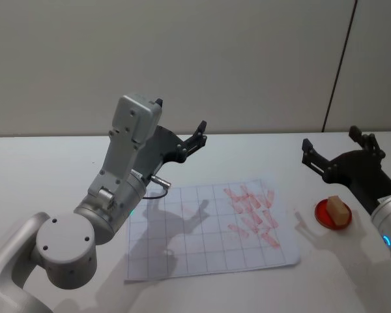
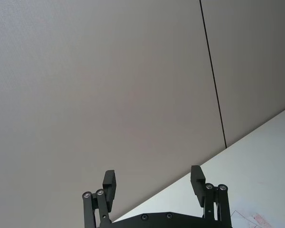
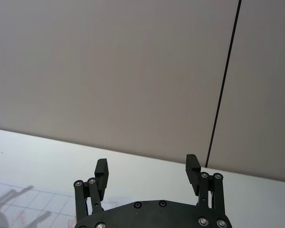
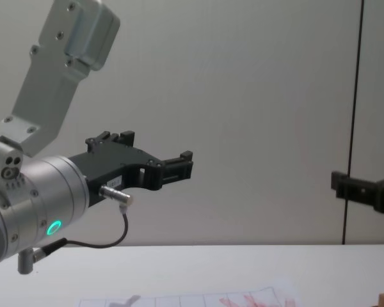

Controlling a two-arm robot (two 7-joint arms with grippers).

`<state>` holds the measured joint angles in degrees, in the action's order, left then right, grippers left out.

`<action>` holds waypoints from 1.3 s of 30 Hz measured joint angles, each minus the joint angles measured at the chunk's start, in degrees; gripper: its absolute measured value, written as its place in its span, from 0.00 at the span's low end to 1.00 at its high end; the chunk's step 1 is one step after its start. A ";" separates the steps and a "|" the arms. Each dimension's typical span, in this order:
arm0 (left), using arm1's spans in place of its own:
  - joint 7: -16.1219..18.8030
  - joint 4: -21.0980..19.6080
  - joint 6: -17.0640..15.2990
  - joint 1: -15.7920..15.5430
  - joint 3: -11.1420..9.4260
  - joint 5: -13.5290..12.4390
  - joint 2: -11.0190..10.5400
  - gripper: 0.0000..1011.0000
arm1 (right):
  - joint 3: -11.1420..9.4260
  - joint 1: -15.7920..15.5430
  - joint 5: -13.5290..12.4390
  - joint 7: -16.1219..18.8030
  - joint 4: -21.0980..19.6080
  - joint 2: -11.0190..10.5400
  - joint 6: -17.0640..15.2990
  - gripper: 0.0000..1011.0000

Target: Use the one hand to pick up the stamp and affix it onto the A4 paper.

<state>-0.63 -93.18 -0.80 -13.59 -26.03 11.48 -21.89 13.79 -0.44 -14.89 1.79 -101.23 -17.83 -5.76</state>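
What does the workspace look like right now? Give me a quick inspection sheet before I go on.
Surface: white table, matte, dry.
Job's things: stamp stands on a red round pad, to the right of the A4 paper; the paper lies flat, with red marks in its right-hand boxes.
Clutter: nothing seen.
Hands: left hand open, raised over the paper's far left edge; right hand open, raised just beyond the stamp.
Cables: thin black cable loops under the left wrist.
Surroundings: plain grey wall with a dark vertical seam.
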 joint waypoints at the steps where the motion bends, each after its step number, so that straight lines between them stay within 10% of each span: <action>1: 0.00 0.00 0.00 0.00 0.00 0.00 0.00 0.99 | 0.07 0.03 0.11 -0.25 0.00 0.12 -0.45 0.99; 26: 0.00 0.00 0.00 0.00 0.00 0.00 0.00 0.99 | 0.25 -1.87 0.26 -12.83 -0.19 3.08 -20.13 0.99; 39: 0.00 0.00 0.00 0.00 0.00 0.00 0.00 0.99 | -0.66 -1.76 -0.95 -12.25 1.47 3.22 -24.94 0.99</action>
<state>-0.62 -93.18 -0.80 -13.59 -26.03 11.48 -21.89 13.13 -2.20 -15.84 -10.46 -99.76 -14.61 -30.70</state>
